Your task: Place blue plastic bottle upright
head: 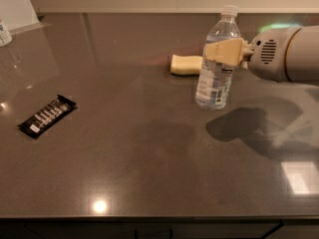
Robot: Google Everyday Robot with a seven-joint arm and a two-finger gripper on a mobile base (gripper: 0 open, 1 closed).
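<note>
The blue plastic bottle (217, 59) is clear with a white cap and a white-and-blue label. It stands nearly upright at the right middle of the dark countertop (124, 153), its base at or just above the surface. My gripper (222, 53) comes in from the right and its cream fingers (227, 51) are shut on the bottle's upper body, just below the shoulder. The arm's grey-white housing (286, 54) fills the right edge.
A yellow sponge (186, 64) lies just behind and left of the bottle. A black snack bar wrapper (47, 115) lies at the left. A small container (5, 33) stands at the far left edge. The arm's shadow (249, 126) falls right of the bottle.
</note>
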